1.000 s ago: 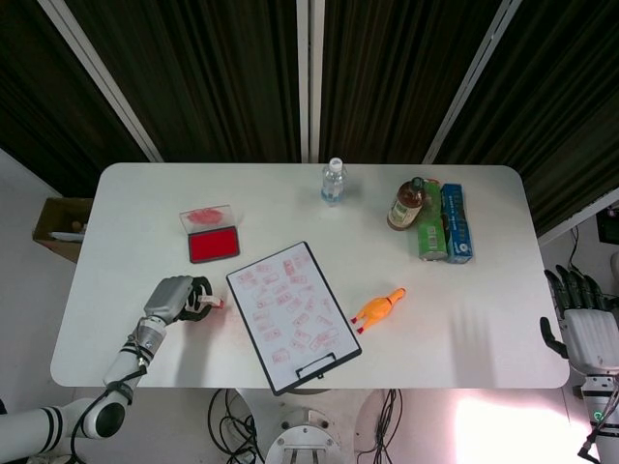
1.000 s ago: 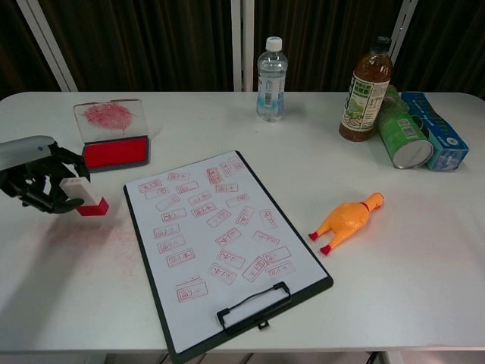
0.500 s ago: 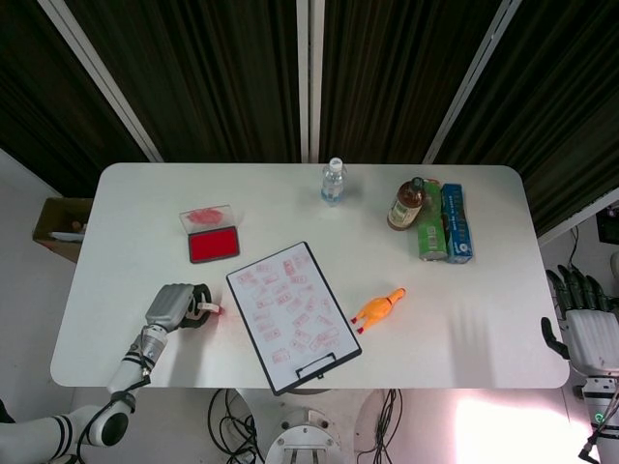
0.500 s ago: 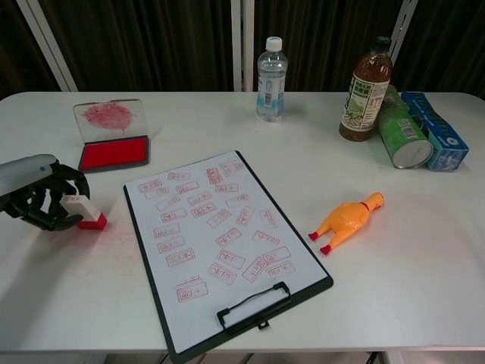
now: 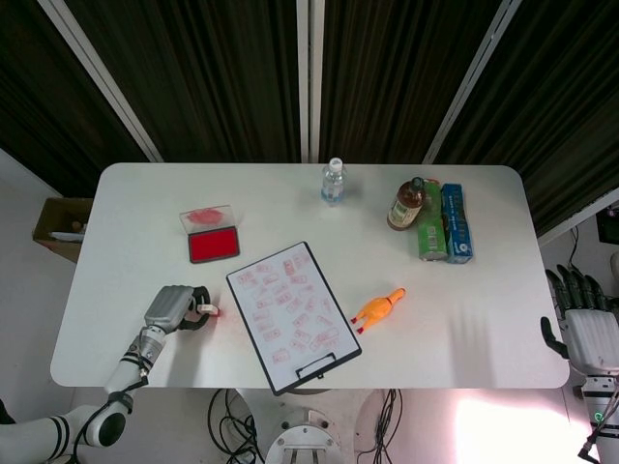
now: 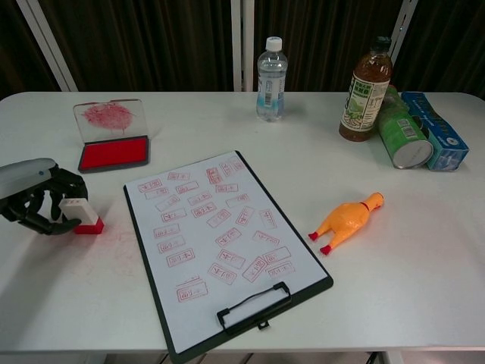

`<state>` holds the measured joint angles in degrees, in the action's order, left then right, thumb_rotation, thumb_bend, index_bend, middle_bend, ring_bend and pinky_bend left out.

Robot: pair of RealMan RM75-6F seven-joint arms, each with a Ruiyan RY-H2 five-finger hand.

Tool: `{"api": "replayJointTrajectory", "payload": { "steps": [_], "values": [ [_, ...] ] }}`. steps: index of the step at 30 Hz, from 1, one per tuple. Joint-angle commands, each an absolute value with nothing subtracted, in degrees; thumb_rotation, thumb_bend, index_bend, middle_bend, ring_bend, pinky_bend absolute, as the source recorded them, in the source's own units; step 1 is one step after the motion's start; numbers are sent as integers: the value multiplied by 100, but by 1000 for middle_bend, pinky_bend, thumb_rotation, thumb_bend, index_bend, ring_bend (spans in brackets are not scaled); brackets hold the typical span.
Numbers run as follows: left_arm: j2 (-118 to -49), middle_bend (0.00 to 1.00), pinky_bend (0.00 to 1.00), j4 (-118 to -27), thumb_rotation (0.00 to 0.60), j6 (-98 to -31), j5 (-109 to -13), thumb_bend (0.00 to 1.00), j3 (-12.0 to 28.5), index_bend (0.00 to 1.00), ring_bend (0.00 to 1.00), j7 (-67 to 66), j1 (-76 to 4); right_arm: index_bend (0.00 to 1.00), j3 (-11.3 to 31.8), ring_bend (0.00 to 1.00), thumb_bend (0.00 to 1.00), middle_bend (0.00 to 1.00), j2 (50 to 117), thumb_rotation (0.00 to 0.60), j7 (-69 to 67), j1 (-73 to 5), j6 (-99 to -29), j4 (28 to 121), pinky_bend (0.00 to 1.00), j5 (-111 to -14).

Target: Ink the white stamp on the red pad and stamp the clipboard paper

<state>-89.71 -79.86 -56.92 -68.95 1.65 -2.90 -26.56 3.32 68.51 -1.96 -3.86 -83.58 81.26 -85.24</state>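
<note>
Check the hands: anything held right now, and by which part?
The left hand holds the white stamp, fingers around its white upper body, red base on the table left of the clipboard. The right hand holds nothing, off the table edge.

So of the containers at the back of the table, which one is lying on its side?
The green can, lying with its round end facing the chest view, between the brown bottle and the blue box. Both bottles, including the clear water bottle, stand upright.

Stamp (image 6: 79, 213) white, red base. Pad (image 6: 114, 153) red, lid (image 6: 108, 117) red-smeared. Paper (image 6: 216, 231) white, red imprints; clipboard (image 6: 250, 306) black. Toy chicken (image 6: 345, 221) orange. Table (image 6: 394, 250) white.
</note>
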Motion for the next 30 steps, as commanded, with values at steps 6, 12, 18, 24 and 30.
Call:
{"api": "replayJointTrajectory", "payload": {
  "steps": [6,12,18,24,30],
  "values": [
    [-8958,459,692,-7971,600,-5655,-6947,418,153,438,486,-323,-2635,0,325,0,397,0,6872,600,-193,-407,-8308,8114,0,-8512],
    [-8913,382,682,-7979,600,-5579,-7013,413,129,393,437,-280,-2631,0,334,0,397,0,6873,600,-189,-416,-8301,8111,0,-8500],
    [-8848,283,652,-7992,600,-5598,-7110,402,122,308,363,-204,-2605,0,337,0,397,0,6863,600,-186,-410,-8326,8127,0,-8508],
    [-8510,205,490,-8021,600,-6434,-7377,389,240,256,265,-349,-2340,0,372,0,397,0,6795,600,-219,-372,-8445,8157,0,-8514],
    [-7960,127,243,-7477,504,-7909,-8524,262,91,227,81,-49,-1927,0,391,0,391,0,6756,600,-302,-360,-8485,8092,0,-8517]
  ]
}}
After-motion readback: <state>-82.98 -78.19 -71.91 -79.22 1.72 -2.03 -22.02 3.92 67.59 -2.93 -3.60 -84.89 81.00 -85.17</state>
